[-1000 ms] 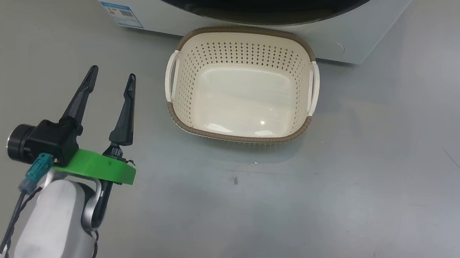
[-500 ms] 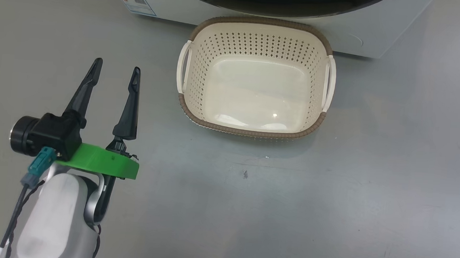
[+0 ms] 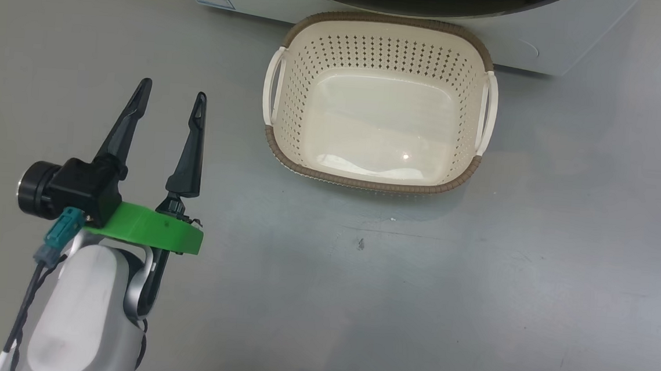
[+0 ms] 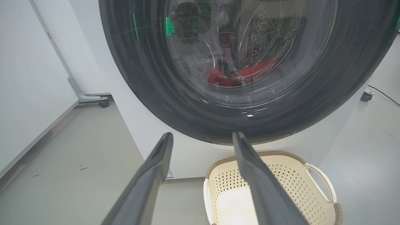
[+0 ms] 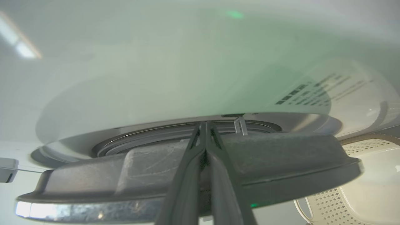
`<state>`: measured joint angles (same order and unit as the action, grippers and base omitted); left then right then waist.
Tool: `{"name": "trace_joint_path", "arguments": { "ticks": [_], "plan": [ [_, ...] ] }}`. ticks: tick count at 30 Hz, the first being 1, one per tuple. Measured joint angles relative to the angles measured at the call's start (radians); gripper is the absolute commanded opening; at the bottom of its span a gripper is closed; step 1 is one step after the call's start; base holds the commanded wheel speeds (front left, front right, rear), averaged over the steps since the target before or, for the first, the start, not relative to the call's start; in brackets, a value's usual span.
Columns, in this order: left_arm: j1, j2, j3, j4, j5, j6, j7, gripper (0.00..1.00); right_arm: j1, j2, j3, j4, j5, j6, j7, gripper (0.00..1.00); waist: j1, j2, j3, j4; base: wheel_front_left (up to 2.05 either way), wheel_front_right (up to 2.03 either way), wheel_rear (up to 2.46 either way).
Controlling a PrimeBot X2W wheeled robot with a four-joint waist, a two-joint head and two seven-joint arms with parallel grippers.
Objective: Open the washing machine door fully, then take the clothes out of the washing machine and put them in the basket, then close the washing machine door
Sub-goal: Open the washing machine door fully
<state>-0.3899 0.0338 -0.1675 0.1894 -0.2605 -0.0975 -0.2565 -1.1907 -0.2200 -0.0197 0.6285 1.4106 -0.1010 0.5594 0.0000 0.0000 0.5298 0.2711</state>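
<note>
Washing machine door (image 4: 247,62) edge by clenched right pincer (image 5: 206,123), left pincer (image 3: 173,89) released, basket (image 3: 365,183) below.

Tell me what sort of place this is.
Probably a lab or test room arranged as a laundry corner: a white front-loading washing machine, a cream laundry basket on the bare grey floor before it, and a white partition panel on castors.

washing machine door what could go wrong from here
The right hand is shut at the edge of the washing machine door, not clamped on it, so it may slip off as it pulls.
The basket sits right below the door; the swing or an arm might nudge it.
</note>
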Motion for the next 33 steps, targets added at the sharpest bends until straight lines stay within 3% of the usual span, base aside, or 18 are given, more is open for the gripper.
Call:
{"name": "trace_joint_path", "arguments": {
  "ticks": [22, 33],
  "plan": [
    [-0.001, -0.004, 0.005, 0.004, 0.035, -0.006, 0.0, 1.0, -0.004, 0.022, 0.022, 0.058, 0.085, 0.032, 0.178, 0.0, 0.0, 0.0, -0.019, -0.025, 0.0, 0.0, 0.0],
    [0.001, -0.005, 0.012, 0.019, 0.042, -0.009, 0.0, 1.0, 0.06, 0.055, 0.056, 0.07, 0.105, 0.071, 0.265, 0.0, 0.0, 0.0, -0.045, -0.051, 0.0, 0.0, 0.0]
  ]
}}
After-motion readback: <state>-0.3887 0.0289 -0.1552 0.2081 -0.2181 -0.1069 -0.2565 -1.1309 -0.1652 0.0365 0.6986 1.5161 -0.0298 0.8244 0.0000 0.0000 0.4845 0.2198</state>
